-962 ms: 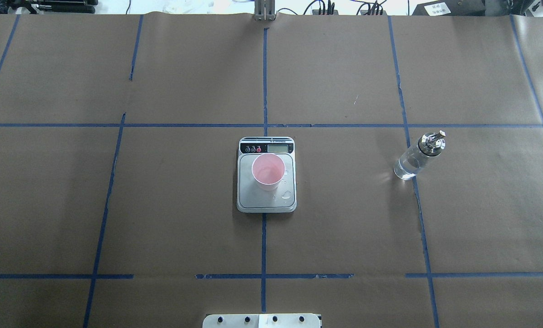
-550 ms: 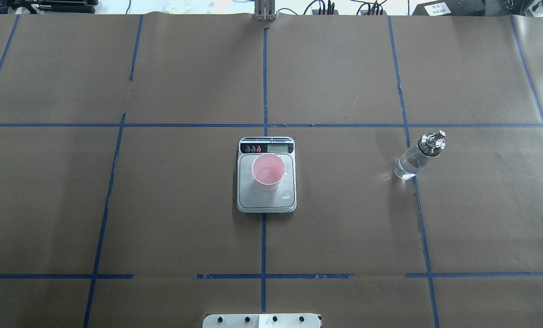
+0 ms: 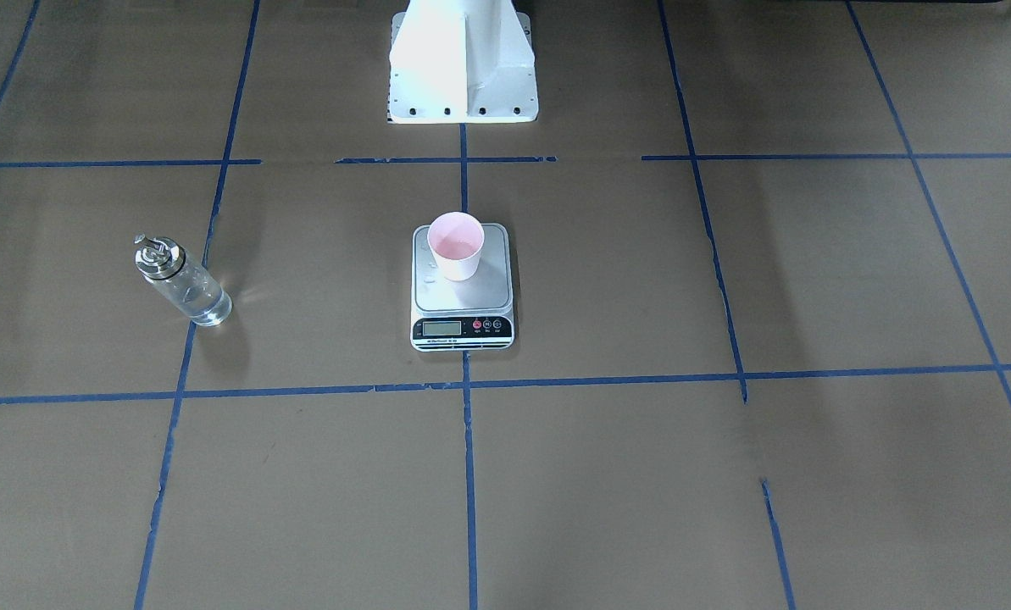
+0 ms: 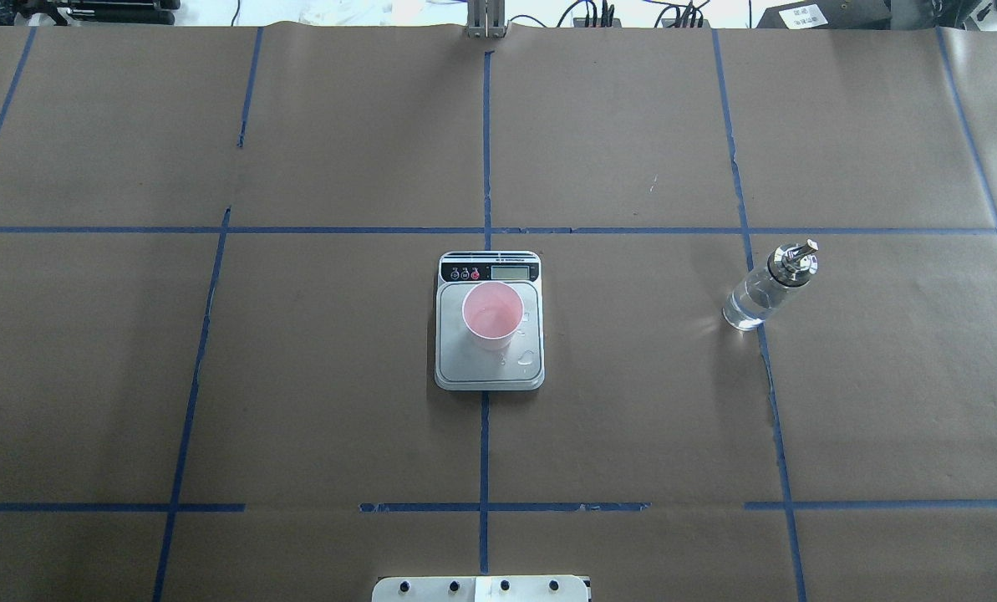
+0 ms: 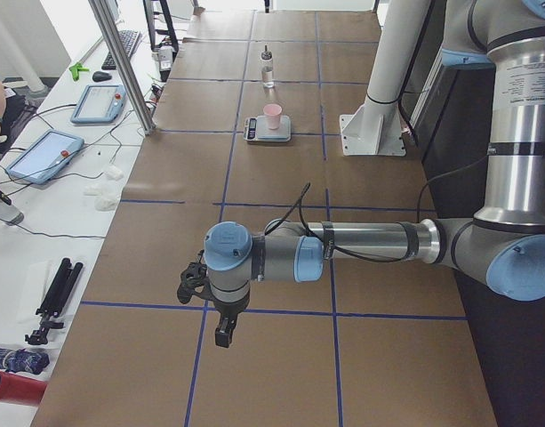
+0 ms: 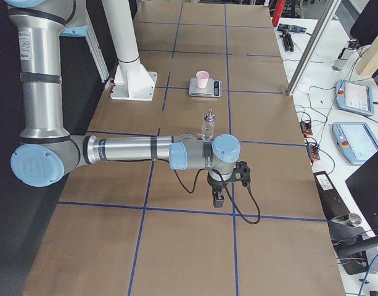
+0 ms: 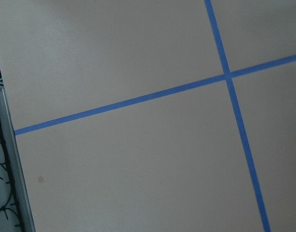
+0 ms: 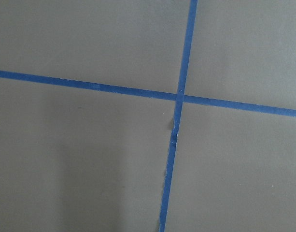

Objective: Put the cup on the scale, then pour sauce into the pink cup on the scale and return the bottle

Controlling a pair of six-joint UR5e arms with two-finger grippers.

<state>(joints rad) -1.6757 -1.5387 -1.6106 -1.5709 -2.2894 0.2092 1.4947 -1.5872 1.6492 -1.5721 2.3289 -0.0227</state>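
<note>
The cup [image 4: 492,314] stands upright on the scale [image 4: 490,368] at mid-counter [image 4: 297,376]. The bottle [image 4: 761,293], part full of clear sauce [image 4: 747,308], stands upright well apart on the robot's right. The left pincer [image 5: 220,336] and right pincer [image 6: 217,200] hang over bare counter at opposite ends, nothing seen in them; how far open, I cannot tell.

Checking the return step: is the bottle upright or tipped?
Upright: the bottle stands on its base on the table, spout on top, clear of the scale.
</note>
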